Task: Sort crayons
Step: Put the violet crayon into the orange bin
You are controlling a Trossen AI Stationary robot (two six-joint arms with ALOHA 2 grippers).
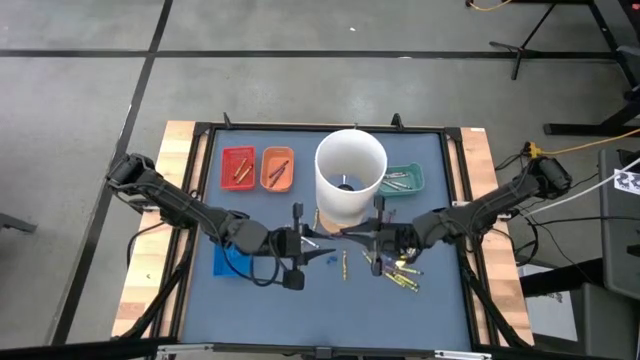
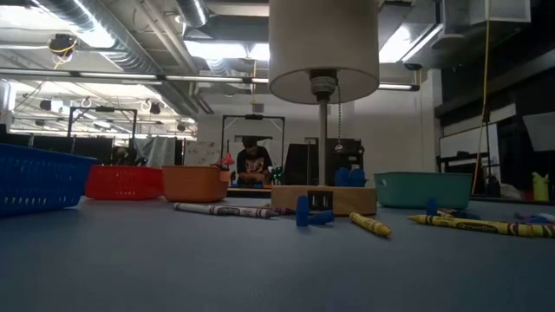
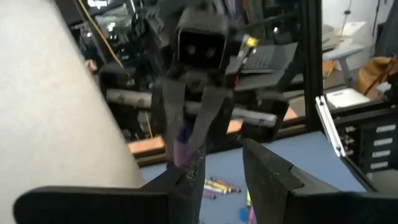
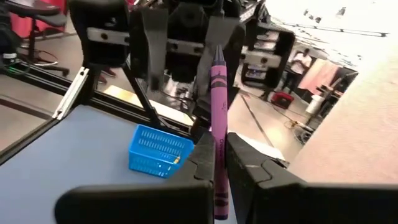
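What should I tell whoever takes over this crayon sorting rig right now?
Right gripper: shut on a purple crayon, held up at mid-table facing the left arm.
Left gripper: open, right at that crayon, apparently for a handover.
Done: a few crayons lie in the red tray, orange tray and green tray.
Left: a cluster of loose crayons on the mat below the right gripper, plus the purple one to be placed. The blue basket sits by the left arm.
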